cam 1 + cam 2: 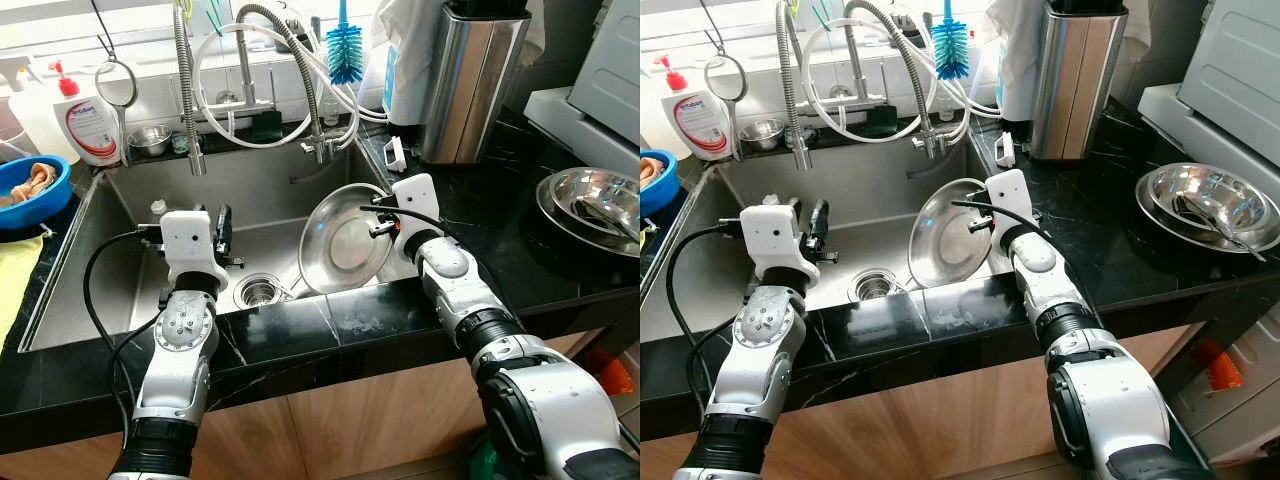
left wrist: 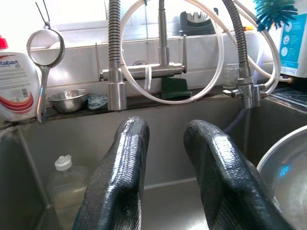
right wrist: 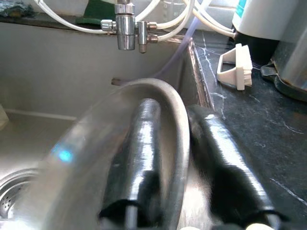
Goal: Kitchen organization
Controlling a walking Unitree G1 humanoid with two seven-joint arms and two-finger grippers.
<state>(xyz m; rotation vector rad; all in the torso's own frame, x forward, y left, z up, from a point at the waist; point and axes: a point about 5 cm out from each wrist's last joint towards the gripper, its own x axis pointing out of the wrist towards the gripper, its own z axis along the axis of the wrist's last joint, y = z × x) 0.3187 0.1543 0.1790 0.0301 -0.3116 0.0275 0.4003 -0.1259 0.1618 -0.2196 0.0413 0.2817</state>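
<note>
Bright window backlight, glare on steel, sharp.

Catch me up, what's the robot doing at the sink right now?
The right gripper has its jaws open around the rim of a round stainless steel plate, one finger on each side, with the plate tilted on edge over the right part of the steel sink. The left gripper hangs open above the basin near the drain, holding nothing. Two stacked steel bowls sit on the black counter to the right.
</note>
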